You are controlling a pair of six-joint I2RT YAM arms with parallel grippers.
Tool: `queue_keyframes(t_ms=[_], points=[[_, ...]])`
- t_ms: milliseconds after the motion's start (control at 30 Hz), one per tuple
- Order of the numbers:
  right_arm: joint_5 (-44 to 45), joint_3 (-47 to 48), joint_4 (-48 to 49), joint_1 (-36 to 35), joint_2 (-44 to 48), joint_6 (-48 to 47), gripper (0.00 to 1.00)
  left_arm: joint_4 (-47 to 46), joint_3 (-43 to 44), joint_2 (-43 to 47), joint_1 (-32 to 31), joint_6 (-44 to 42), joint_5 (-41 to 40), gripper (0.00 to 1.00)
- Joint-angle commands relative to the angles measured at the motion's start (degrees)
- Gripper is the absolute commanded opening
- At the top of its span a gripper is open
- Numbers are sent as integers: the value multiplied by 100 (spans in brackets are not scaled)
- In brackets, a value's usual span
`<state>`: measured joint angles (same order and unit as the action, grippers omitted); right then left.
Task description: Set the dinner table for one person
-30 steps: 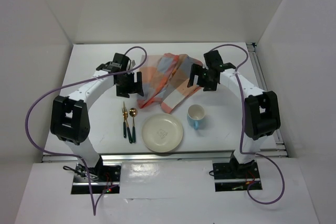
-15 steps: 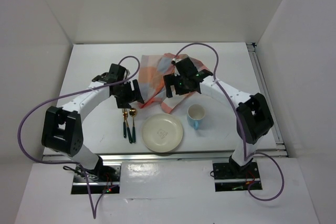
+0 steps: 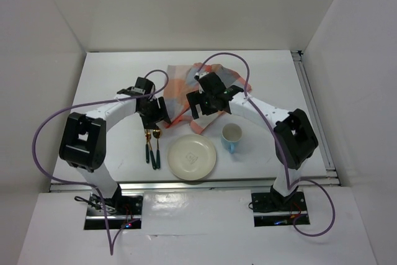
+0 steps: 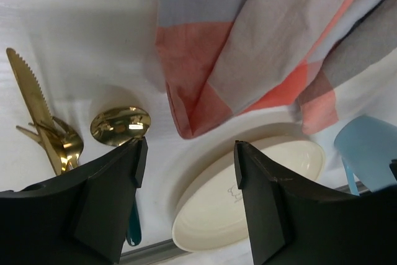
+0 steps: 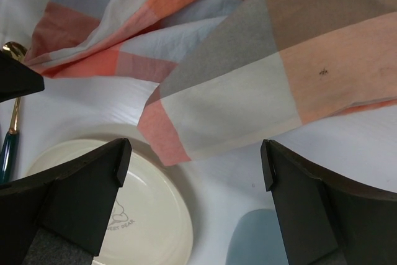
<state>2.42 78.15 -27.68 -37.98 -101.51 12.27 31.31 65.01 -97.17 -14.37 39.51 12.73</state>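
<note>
The white dinner table [image 3: 105,82] carries an orange-and-grey checked cloth [image 3: 181,84], crumpled at the back middle. In front of it lie a cream plate [image 3: 193,157], a blue cup [image 3: 231,136] and gold cutlery with dark handles [image 3: 152,145]. My left gripper [image 3: 156,112] is open and empty, hovering at the cloth's near left corner [image 4: 192,116], above the spoon [image 4: 121,125] and the plate [image 4: 211,215]. My right gripper [image 3: 202,105] is open and empty, over the cloth's near edge [image 5: 236,85]. The plate [image 5: 149,215] and cup [image 5: 257,240] lie below it.
A gold knife [image 4: 28,91] and fork [image 4: 59,141] lie left of the spoon. The cup [image 4: 369,147] stands right of the plate. White walls enclose the table on three sides. A metal rail [image 3: 310,97] runs along its right edge.
The right arm has swung inward. The right gripper has moved left across the cloth to its near edge. The left gripper has moved nearer, to the cloth's near left corner.
</note>
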Motion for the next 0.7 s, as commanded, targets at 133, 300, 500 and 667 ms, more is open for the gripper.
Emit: queue_keyframes(t_ms=[133,300,500,667], points=[[197,130,237,-52,-53,-23,99,-345,205,-425,31,110,132,72],[198,130,184,-52,-105,-23,99,-398,205,-549,31,57,133,70],[198,130,184,-52,-105,30,99,-398,257,-549,31,57,133,45],[198,78,184,-52,-105,30,99,-398,424,-549,31,57,133,34]])
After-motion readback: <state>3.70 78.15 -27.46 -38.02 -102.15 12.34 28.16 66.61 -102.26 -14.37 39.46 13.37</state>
